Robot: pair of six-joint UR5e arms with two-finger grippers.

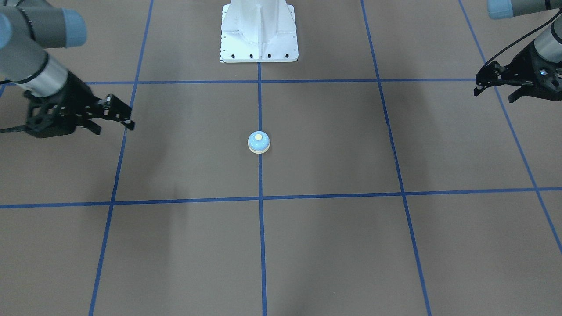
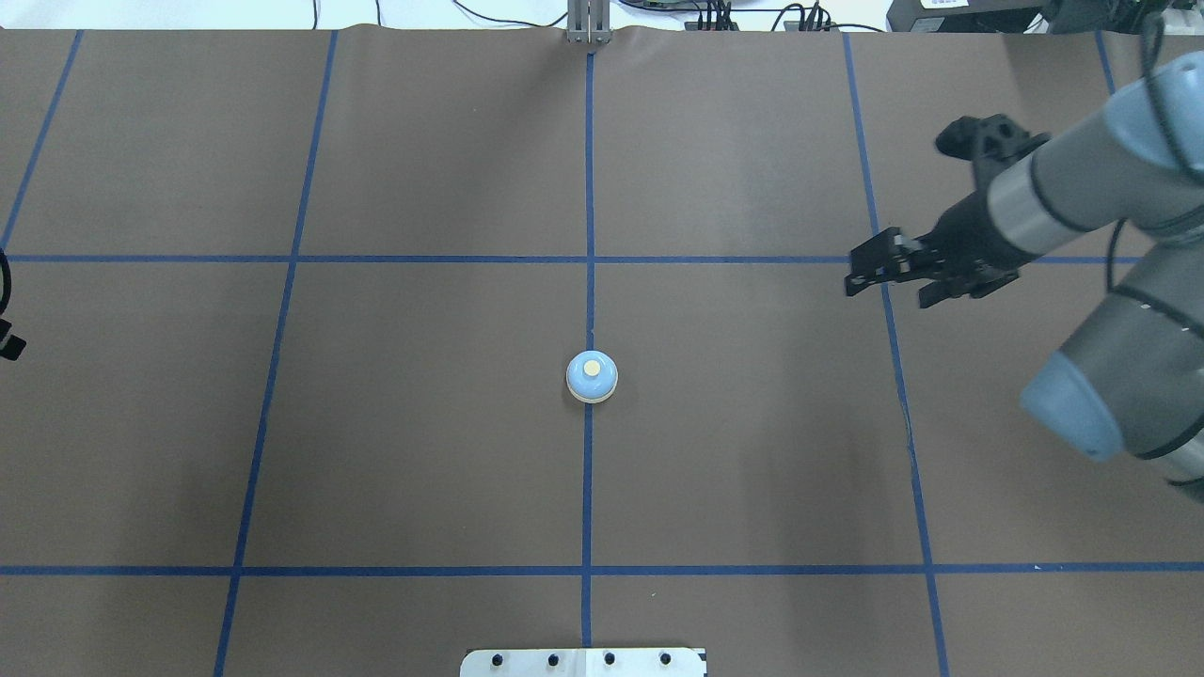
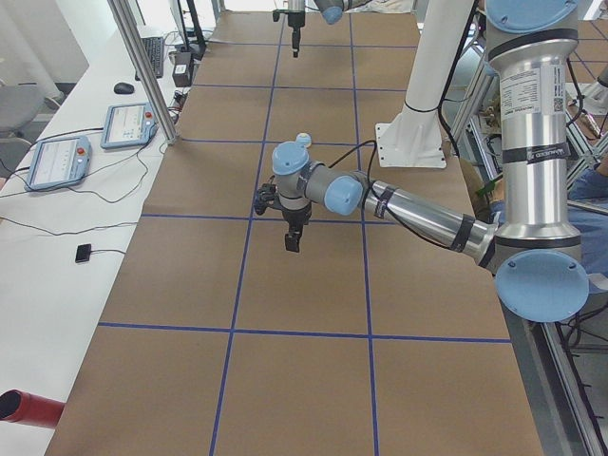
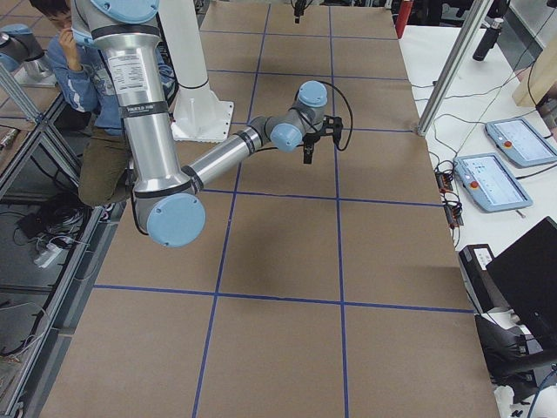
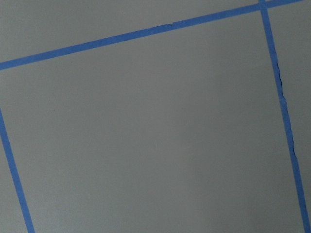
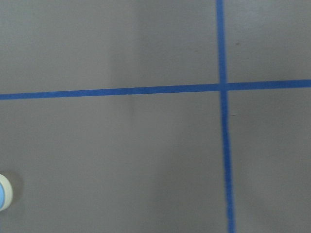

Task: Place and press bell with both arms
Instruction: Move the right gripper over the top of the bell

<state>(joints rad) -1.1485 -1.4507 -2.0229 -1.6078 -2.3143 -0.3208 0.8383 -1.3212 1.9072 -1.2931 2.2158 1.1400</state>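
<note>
The light-blue bell [image 1: 258, 142] with a cream rim and button stands upright on the centre blue line of the brown table [image 1: 325, 145]. It also shows in the overhead view [image 2: 592, 376] and at the left edge of the right wrist view [image 6: 3, 198]. My right gripper [image 1: 114, 128] hovers far to the bell's side, open and empty; it also shows in the overhead view [image 2: 887, 294]. My left gripper [image 1: 494, 96] hovers far off on the other side, open and empty. Only a sliver of it shows at the overhead view's left edge [image 2: 9, 343].
The white bolted pedestal [image 1: 259, 33] stands behind the bell on the robot's side. Blue tape lines [image 2: 589, 188] divide the table into squares. Tablets [image 3: 57, 161] and cables lie on the white bench beyond the table's far edge.
</note>
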